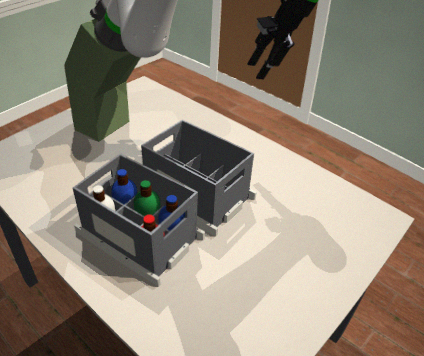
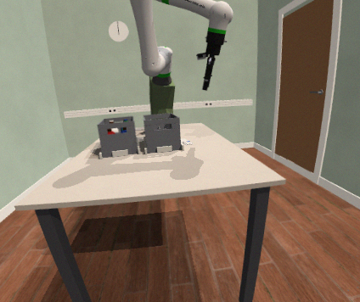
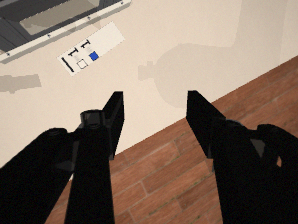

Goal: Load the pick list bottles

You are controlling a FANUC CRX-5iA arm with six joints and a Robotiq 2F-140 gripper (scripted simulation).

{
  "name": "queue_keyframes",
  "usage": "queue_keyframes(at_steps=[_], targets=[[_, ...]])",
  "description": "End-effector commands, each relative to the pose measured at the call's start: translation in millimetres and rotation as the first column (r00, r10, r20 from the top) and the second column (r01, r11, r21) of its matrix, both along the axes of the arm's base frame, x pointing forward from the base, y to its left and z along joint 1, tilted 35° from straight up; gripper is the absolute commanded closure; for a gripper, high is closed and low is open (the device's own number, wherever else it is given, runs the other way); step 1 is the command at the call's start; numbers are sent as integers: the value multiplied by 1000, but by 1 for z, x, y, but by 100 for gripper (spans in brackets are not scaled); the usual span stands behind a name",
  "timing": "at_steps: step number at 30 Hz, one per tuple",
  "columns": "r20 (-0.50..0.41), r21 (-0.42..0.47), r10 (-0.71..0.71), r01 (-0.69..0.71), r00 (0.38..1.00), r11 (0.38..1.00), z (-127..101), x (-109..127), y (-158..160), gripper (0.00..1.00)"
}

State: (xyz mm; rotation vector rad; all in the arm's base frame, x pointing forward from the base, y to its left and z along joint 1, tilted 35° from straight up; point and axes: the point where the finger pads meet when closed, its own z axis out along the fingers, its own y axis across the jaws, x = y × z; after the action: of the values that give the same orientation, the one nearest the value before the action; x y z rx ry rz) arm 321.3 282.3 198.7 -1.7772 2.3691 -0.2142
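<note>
Pick list (image 3: 92, 48): a white paper strip flat on the table, just beside the empty crate's foot rail. In the wrist view its long axis runs from lower left to upper right, black bar at the lower-left end. Two lines show, one with a white square, one with a blue square; the count marks are too small to read.
Empty crate (image 1: 202, 165): grey, upright, dividers inside, beside the full crate and nearly touching it.
Full crate (image 1: 125, 222): grey, upright, holding five bottles with white, blue, green, blue and red caps, all standing.
Table (image 2: 216, 170): cream top on dark legs, crossed by the arm's shadow.
Room: wood-plank floor, pale green walls, brown door (image 2: 306, 85), round wall clock (image 2: 118, 30).
Arm: rises from a green pedestal (image 1: 97, 95) at the table's back edge, reaching high over the far side.
Gripper (image 3: 154, 112): high above the table edge near the pick list, pointing down, fingers partly apart with nothing between them.
</note>
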Motion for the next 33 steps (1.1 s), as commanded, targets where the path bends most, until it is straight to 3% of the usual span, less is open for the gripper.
queue_keyframes(at_steps=[1, 7, 19, 21, 33], targets=[[43, -40, 146, -145, 988, 989, 1, -5, 6, 56], [72, -84, 274, -268, 959, 960, 2, -10, 14, 56], [121, -215, 584, -554, 802, 805, 5, -24, 33, 56], [121, -215, 584, -554, 802, 805, 5, -24, 33, 56], [123, -367, 839, -761, 530, 535, 10, -45, 60, 56]])
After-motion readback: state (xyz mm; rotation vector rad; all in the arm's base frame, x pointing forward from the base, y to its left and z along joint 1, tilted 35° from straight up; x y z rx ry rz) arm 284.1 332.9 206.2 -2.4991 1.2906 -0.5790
